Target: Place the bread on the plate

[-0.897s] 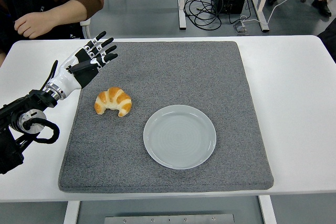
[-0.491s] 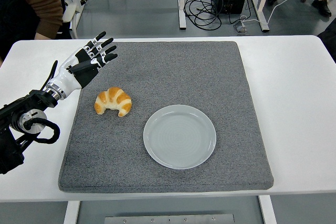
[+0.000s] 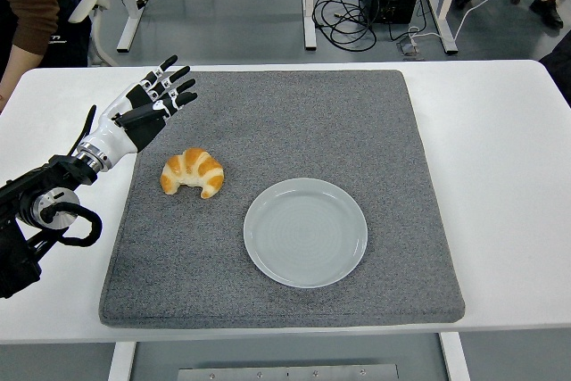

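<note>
One grey mat [image 3: 294,113] covers white table [image 3: 500,131]; left hand [image 3: 152,100] spread, empty.

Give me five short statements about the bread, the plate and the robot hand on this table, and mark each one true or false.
1. The bread lies on the grey mat, left of the plate. True.
2. The plate already holds the bread. False: the plate is empty and the bread lies apart from it on the mat.
3. The left robot hand has its fingers spread and holds nothing. True.
4. The left robot hand is touching the bread. False: it is beyond the bread, nearer the mat's far left corner, with a gap between them.
5. The right robot hand reaches over the plate. False: no right hand shows in the picture.
</note>
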